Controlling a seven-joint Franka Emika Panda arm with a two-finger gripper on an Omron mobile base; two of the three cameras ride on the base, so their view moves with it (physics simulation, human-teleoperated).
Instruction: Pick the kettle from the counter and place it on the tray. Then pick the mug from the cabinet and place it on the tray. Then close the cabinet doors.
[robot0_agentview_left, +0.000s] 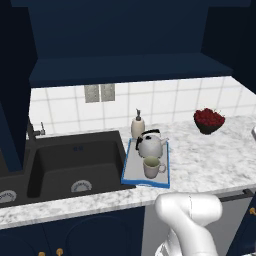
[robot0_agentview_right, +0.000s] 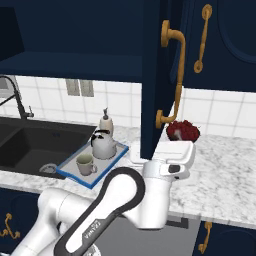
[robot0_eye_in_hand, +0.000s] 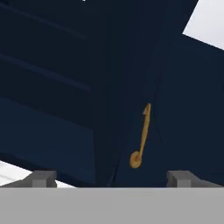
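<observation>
The silver-grey kettle (robot0_agentview_left: 150, 144) (robot0_agentview_right: 103, 146) stands on the blue-rimmed tray (robot0_agentview_left: 125, 167) (robot0_agentview_right: 74, 177), and the beige mug (robot0_agentview_left: 152, 167) (robot0_agentview_right: 85, 164) sits in front of it on the same tray. The tray rests on the marble counter (robot0_agentview_left: 210, 160) beside the sink. The navy cabinet (robot0_agentview_left: 125, 70) above is open, its shelf bare. Its right door (robot0_agentview_right: 151, 75) stands edge-on with a gold handle (robot0_agentview_right: 173, 75) (robot0_eye_in_hand: 141, 139). My gripper (robot0_eye_in_hand: 112, 178) is open with nothing between its fingers, pointing up at that door from just below its lower edge.
A black sink basin (robot0_agentview_left: 75, 165) lies left of the tray, with a beige soap dispenser (robot0_agentview_left: 137, 125) behind the kettle. A dark bowl of red fruit (robot0_agentview_left: 208, 120) (robot0_agentview_right: 183, 131) sits at the back right. The left cabinet door (robot0_agentview_left: 12, 110) hangs open over the sink.
</observation>
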